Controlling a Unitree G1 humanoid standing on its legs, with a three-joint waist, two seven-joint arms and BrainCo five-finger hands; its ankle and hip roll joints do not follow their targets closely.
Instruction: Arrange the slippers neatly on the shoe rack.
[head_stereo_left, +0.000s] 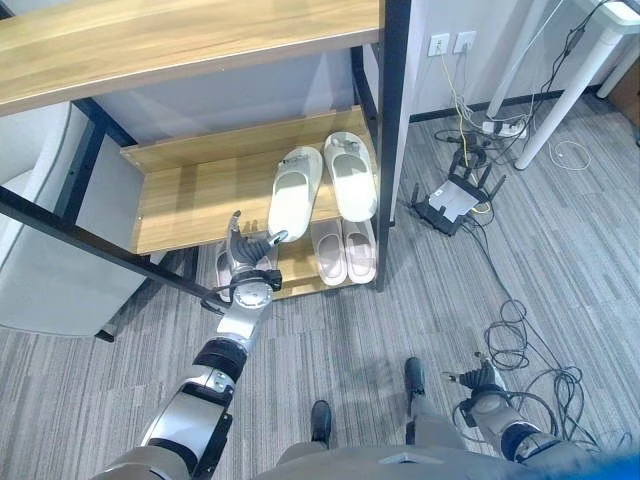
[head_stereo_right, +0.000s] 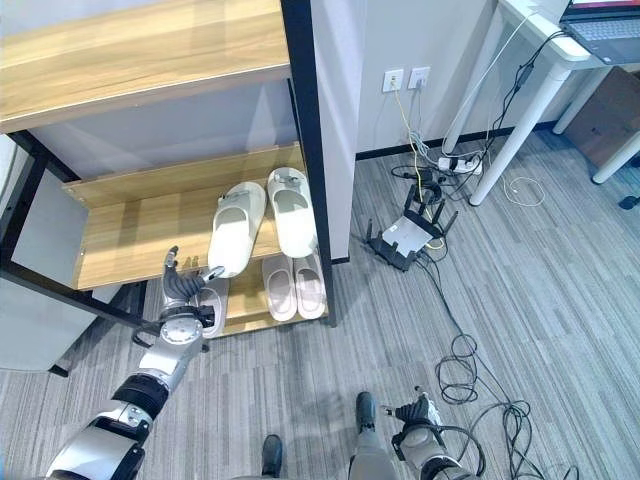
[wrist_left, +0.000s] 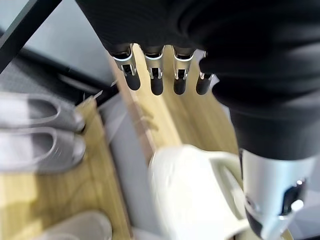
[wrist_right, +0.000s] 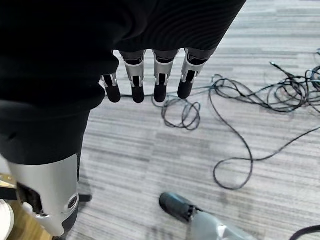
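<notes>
Two white slippers lie on the rack's middle shelf (head_stereo_left: 190, 205): the left one (head_stereo_left: 295, 192) is angled, the right one (head_stereo_left: 351, 175) lies toes-back beside it. My left hand (head_stereo_left: 247, 262) is held open just in front of that shelf, fingers straight and thumb tip at the left slipper's heel (wrist_left: 195, 190). On the lower shelf lies a pair of pinkish-grey slippers (head_stereo_left: 343, 250), and another grey slipper (head_stereo_right: 208, 303) sits partly hidden under my left hand. My right hand (head_stereo_left: 487, 385) hangs open low over the floor at the lower right, holding nothing.
The rack's black post (head_stereo_left: 392, 140) stands at its right front corner, under a wide wooden top shelf (head_stereo_left: 150, 40). A black router (head_stereo_left: 455, 200), a power strip and loose cables (head_stereo_left: 520, 340) lie on the carpet to the right. White desk legs (head_stereo_left: 560, 90) stand behind.
</notes>
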